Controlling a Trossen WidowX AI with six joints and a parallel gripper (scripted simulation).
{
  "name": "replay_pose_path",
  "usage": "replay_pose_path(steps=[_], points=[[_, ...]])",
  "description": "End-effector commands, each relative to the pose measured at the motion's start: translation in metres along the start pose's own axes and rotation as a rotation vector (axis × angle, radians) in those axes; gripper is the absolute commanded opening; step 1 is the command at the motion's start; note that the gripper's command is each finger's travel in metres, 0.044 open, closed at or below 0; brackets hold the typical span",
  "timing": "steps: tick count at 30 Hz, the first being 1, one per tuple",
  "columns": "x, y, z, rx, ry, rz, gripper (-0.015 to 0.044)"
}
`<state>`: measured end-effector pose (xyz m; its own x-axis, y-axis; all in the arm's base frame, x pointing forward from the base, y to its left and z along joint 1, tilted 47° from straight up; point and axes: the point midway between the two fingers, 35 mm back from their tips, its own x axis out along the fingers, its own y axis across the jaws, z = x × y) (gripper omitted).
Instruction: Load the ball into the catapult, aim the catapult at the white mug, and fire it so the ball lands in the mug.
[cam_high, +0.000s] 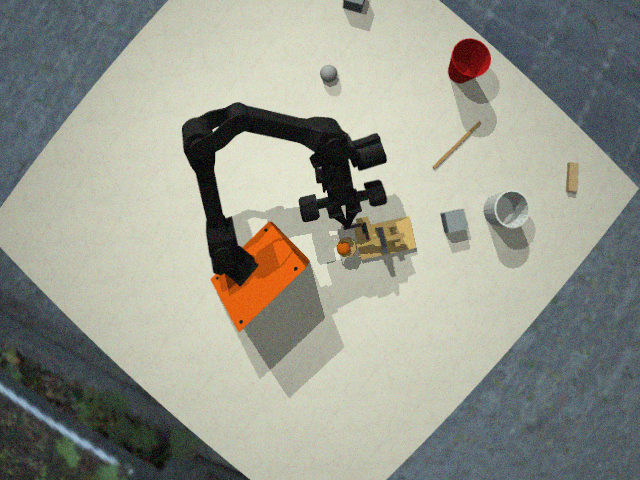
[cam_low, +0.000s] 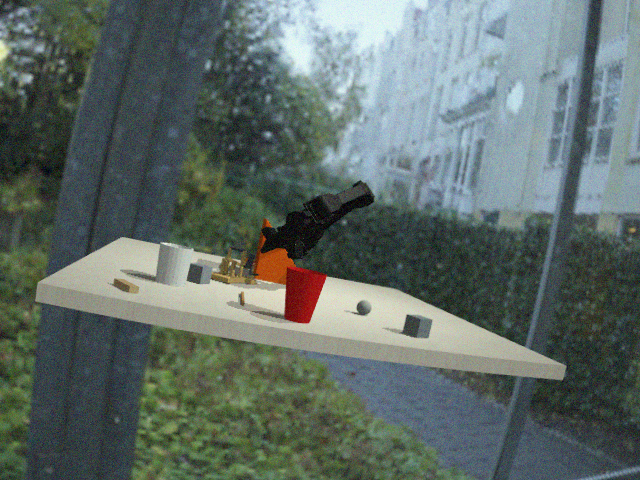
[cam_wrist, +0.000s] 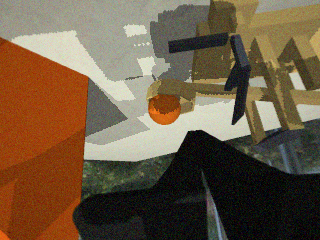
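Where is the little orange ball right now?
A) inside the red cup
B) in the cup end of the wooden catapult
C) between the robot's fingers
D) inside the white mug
B: the orange ball sits in the round holder at the end of the wooden catapult's arm.

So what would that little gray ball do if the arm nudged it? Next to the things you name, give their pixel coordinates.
The gray ball (cam_high: 328, 73) (cam_low: 363, 307) would probably roll easily, being round with nothing around it to stop it. Its smooth-looking surface might also make it slip from a loose pinch.
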<state>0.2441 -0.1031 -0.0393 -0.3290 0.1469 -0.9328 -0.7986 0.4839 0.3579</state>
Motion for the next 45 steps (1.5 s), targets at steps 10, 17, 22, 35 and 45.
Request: replay_pose_path(steps=[10,17,22,35,45], points=[[0.017,0.002,0.016,0.0,-0.002,0.007,0.0],[0.026,0.003,0.024,0.0,-0.003,0.008,0.0],[0.032,0.004,0.03,0.0,-0.003,0.008,0.0],[0.048,0.007,0.044,0.0,-0.004,0.01,0.0],[0.063,0.01,0.059,-0.001,-0.004,0.012,0.0]])
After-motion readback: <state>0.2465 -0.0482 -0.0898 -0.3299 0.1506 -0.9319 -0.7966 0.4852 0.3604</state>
